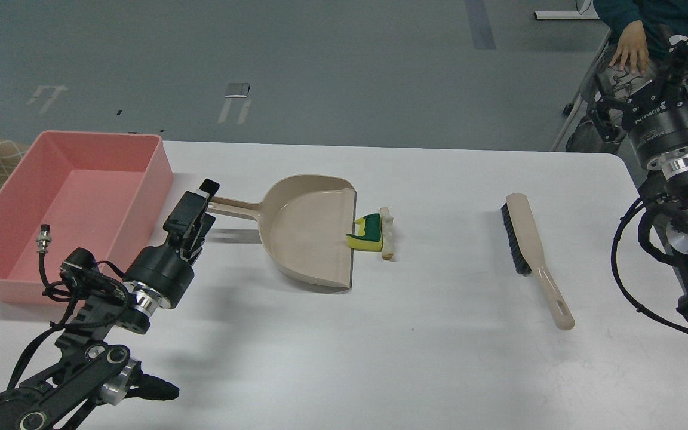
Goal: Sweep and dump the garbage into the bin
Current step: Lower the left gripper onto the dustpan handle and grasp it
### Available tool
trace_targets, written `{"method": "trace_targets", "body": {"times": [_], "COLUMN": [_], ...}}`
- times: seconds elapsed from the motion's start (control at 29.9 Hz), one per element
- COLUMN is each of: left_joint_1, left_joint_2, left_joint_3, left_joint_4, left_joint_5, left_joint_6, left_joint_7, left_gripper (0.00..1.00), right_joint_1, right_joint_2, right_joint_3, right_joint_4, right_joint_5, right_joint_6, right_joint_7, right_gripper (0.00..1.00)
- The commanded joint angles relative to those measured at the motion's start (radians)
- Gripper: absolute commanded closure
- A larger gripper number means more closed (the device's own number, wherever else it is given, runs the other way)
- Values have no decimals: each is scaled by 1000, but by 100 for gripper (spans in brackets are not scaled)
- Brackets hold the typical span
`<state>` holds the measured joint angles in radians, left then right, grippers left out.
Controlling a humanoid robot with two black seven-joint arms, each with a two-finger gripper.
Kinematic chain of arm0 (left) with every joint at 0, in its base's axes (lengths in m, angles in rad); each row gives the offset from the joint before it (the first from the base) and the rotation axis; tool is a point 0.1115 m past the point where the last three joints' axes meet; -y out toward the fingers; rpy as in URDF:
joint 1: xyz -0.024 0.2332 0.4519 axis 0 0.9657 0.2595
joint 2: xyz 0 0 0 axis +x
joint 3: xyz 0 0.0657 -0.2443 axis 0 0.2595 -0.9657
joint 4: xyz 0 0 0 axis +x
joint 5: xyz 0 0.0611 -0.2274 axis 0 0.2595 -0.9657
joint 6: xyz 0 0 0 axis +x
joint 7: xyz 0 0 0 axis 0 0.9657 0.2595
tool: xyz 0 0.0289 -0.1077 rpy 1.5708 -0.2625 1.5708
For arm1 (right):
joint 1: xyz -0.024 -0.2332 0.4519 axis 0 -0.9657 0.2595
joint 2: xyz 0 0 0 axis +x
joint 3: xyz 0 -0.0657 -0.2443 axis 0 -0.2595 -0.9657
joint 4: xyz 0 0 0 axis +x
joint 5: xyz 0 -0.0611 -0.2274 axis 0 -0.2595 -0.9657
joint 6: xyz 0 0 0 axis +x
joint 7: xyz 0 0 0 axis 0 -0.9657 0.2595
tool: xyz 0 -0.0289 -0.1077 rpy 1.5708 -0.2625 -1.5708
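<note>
Two scraps, yellow-green sponge piece point(367, 233) and pale strip point(387, 233), at dustpan point(311, 230) mouth. Pink bin point(111, 149) far left. Left gripper point(208, 192) open near dustpan handle. Right gripper point(687, 51) raised, open. Brush point(532, 251) well right.

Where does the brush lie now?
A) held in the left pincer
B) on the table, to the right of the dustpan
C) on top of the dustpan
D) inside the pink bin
B: the brush lies flat on the table, right of the dustpan, untouched.
</note>
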<state>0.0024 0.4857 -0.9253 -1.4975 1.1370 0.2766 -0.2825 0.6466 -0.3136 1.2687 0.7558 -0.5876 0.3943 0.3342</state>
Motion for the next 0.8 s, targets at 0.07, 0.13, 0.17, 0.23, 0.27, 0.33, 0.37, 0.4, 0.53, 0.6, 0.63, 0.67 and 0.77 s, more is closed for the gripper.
{"method": "trace_targets", "body": {"times": [0.07, 0.13, 0.17, 0.23, 0.27, 0.33, 0.37, 0.4, 0.53, 0.6, 0.63, 0.67, 0.77], "left_joint_1": [1, -4, -9, -13, -22, -32, -42, -56, -75, -90, -93, -96, -102], "left_joint_2": [-38, -53, -70, -87, -101, -116, -130, -145, -171, -190, -196, -200, -213], "left_joint_3": [0, -3, -3, -3, -3, -6, -6, -4, -6, -3, -3, -3, -4], "left_joint_4": [71, 115, 141, 155, 163, 174, 187, 203, 235, 256, 261, 266, 269], "left_joint_5": [1, 1, 3, 3, 4, 4, 4, 4, 4, 4, 4, 4, 3], "left_joint_6": [9, 9, 10, 10, 10, 12, 15, 19, 29, 36, 38, 39, 41], "left_joint_7": [-4, -7, -9, -9, -9, -9, -10, -9, -12, -14, -12, -12, -14], "left_gripper": [2, 2, 2, 2, 2, 2, 2, 2, 2, 2, 2, 2, 2], "right_joint_1": [-1, -1, -1, -1, -1, -1, 1, 1, 1, 1, 1, 1, 1], "right_joint_2": [2, 2, 2, 2, 2, 2, 2, 2, 2, -2, -2, -4, -2], "right_joint_3": [1, 1, 0, 0, 0, 1, 1, 1, 1, 1, 0, 0, 1], "right_joint_4": [0, 0, 0, 0, 0, 0, 0, 0, 0, 0, 0, 0, 0], "right_joint_5": [0, 0, 0, 0, 0, 0, 0, 0, 0, 0, 0, 0, 0], "right_joint_6": [0, 0, 0, 0, 0, 0, 0, 0, 0, 0, 0, 0, 0], "right_joint_7": [0, 0, 0, 0, 0, 0, 0, 0, 0, 0, 0, 0, 0], "right_gripper": [0, 0, 0, 0, 0, 0, 0, 0, 0, 0, 0, 0, 0]}}
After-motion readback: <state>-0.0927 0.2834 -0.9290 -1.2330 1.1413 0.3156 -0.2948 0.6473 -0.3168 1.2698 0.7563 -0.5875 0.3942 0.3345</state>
